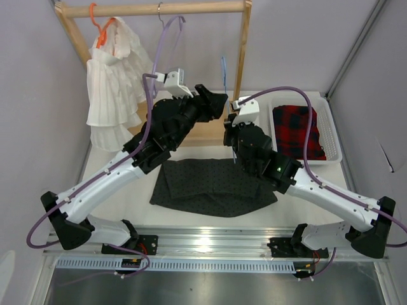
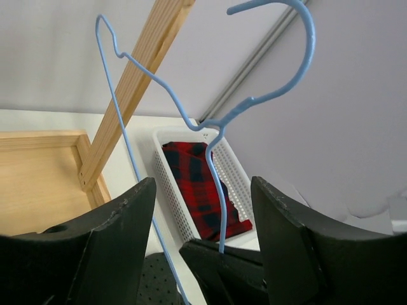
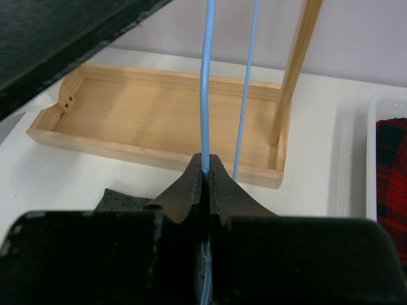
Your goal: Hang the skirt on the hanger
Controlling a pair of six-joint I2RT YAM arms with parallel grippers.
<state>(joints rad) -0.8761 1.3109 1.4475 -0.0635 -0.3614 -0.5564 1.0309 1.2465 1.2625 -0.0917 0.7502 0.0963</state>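
The dark dotted skirt (image 1: 210, 184) lies flat on the table between the arms; a corner of it shows in the right wrist view (image 3: 117, 198). My right gripper (image 1: 233, 130) is shut on the light-blue hanger (image 1: 224, 70) and holds it upright above the skirt's far edge. In the right wrist view, the gripper (image 3: 205, 173) pinches one wire of the hanger (image 3: 205, 76). My left gripper (image 1: 219, 105) is open just left of the hanger. In the left wrist view, the hanger (image 2: 216, 178) stands between the open gripper's (image 2: 202, 190) spread jaws without touching them.
A wooden rack (image 1: 159, 9) stands at the back with a white pleated garment (image 1: 117, 82) on an orange hanger and a purple hanger (image 1: 168, 38). Its wooden base tray (image 3: 159, 121) lies behind the skirt. A white basket (image 1: 331, 127) at right holds plaid cloth (image 1: 297, 130).
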